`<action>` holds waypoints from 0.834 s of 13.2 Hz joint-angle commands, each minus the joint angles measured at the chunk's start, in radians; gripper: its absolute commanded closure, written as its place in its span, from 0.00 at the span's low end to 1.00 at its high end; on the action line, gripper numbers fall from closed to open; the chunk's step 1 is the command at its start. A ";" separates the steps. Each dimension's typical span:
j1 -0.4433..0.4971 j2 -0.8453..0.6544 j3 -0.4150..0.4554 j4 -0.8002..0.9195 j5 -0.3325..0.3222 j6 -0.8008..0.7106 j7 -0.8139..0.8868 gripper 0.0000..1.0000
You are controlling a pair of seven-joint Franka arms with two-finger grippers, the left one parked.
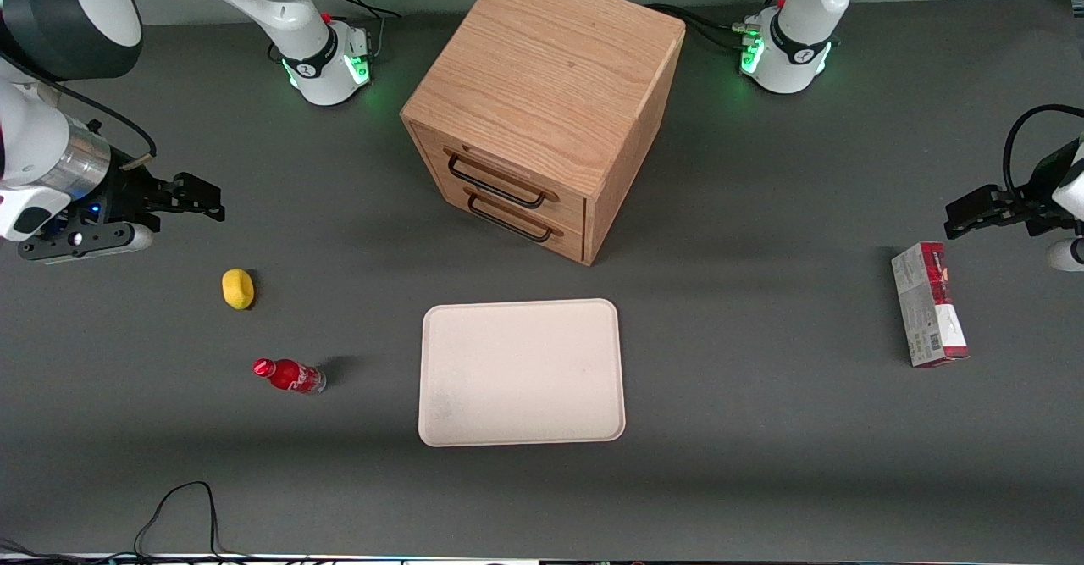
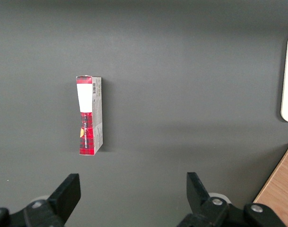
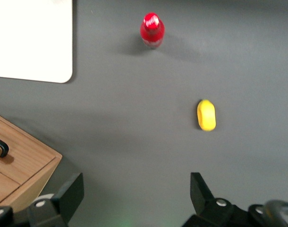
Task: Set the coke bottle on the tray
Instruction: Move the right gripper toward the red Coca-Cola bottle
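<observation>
Nearest the front camera, lower centre of frame: cream tray (image 1: 522, 372), flat on the grey table (image 1: 762, 446). Coke bottle (image 1: 289, 375) stands on the table at lower left, apart from the tray, with a yellow lemon (image 1: 238, 288) above it in frame. Wooden cabinet (image 1: 542, 108) upper centre. Right arm's gripper (image 1: 207, 201) hovers at mid-left edge, fingers spread wide, holding nothing.
</observation>
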 commanded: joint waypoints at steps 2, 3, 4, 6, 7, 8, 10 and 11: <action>-0.001 0.028 -0.009 0.058 -0.003 -0.059 0.003 0.00; 0.003 0.031 -0.006 0.058 -0.003 -0.059 0.001 0.00; 0.005 0.035 -0.006 0.061 -0.001 -0.059 0.015 0.00; -0.009 0.067 -0.009 0.102 0.003 -0.064 0.010 0.00; -0.019 0.065 -0.012 0.119 0.003 -0.088 0.006 0.00; -0.020 0.065 -0.012 0.148 0.003 -0.096 0.006 0.00; -0.018 0.067 -0.012 0.154 0.006 -0.096 0.006 0.00; -0.013 0.068 -0.012 0.154 0.006 -0.096 0.013 0.00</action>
